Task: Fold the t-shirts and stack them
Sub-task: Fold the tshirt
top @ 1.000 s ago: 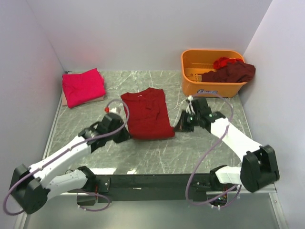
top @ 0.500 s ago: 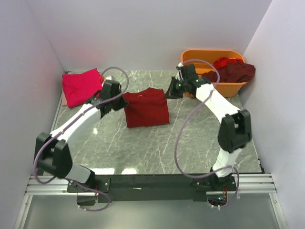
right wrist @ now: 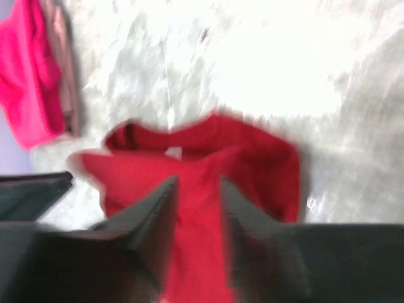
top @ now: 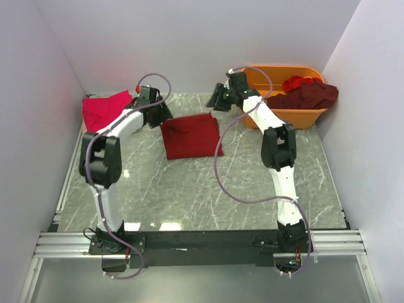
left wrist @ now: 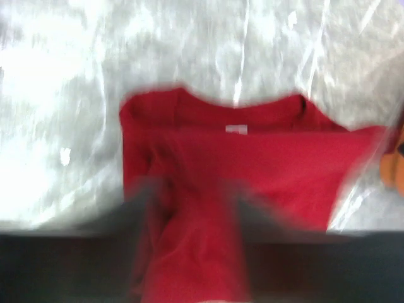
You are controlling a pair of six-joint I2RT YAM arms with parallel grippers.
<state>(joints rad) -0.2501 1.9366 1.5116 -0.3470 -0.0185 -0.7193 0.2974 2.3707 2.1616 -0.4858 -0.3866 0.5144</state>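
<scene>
- The pink-magenta t-shirt (top: 104,110) lies folded in the far left corner of the tabletop (top: 208,196). I take it as the start of the stack, set out of the working space. It is soft and matte, roughly square.
- The left gripper (left wrist: 197,218) hovers by the far left corner of the crimson shirt. Its wrist view is smeared. Red shows in the gap between its fingers (left wrist: 146,211), but they pinch no cloth and only frame the shirt beneath.
- The dark crimson t-shirt (top: 189,136) sits mid-table toward the far edge, folded into a compact rectangle. Its collar and small white neck label (left wrist: 235,130) are at the far side. The cloth is limp and a little rumpled, and the top under it is slick, veined and stone-like, so I would expect it to slide easily.
- The right gripper (right wrist: 197,214) hovers by the far right corner of the same shirt. One arm at each corner probably keeps a fold square. Its fingers (right wrist: 154,218) stand fairly near each other with red between them, but they grip nothing.
- The orange basket (top: 297,118), rigid plastic, stands in the far right corner. A maroon shirt (top: 309,96) drapes over its rim and a brighter red one (top: 297,82) is bunched behind, apparently waiting their turn.
</scene>
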